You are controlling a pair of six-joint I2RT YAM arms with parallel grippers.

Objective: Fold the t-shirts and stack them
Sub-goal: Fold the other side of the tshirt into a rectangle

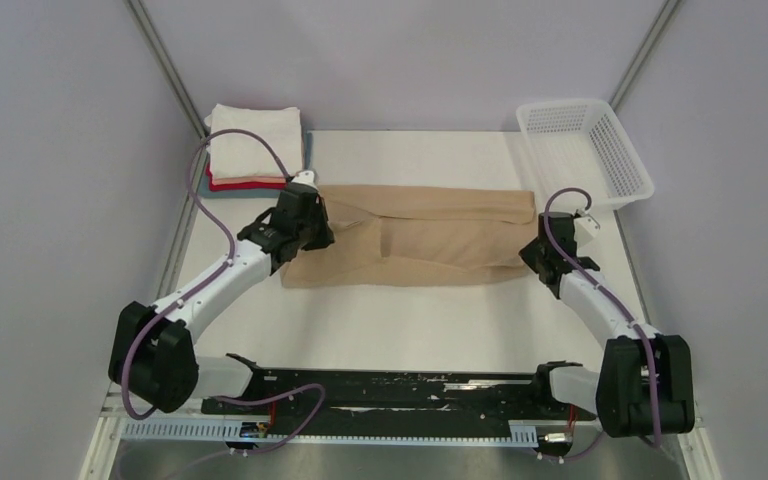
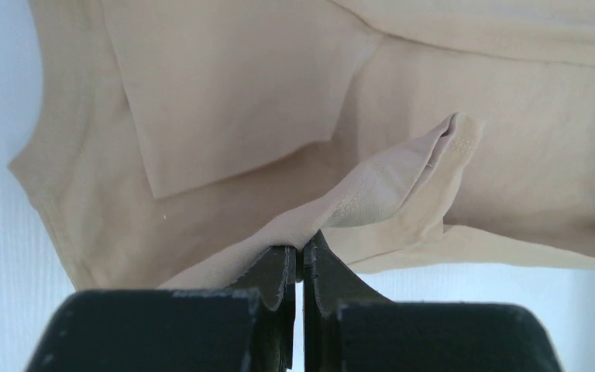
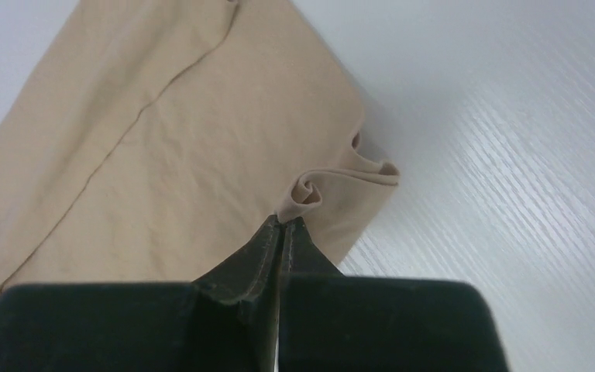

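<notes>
The tan t-shirt [image 1: 420, 240] lies partly folded lengthwise across the middle of the table. My left gripper [image 1: 312, 218] is shut on a pinch of its cloth at the left end; the wrist view shows the raised fold of the tan shirt [image 2: 387, 182] held between the closed fingers [image 2: 279, 271]. My right gripper [image 1: 538, 252] is shut on the shirt's right corner, where the bunched corner [image 3: 318, 194] sits at the fingertips [image 3: 267, 240]. A stack of folded shirts [image 1: 255, 150], cream-white on top with red and grey-blue edges below, sits at the back left.
A white plastic mesh basket [image 1: 585, 150] stands at the back right corner. The table [image 1: 410, 330] is white, with walls on both sides and a black rail [image 1: 390, 385] along the near edge.
</notes>
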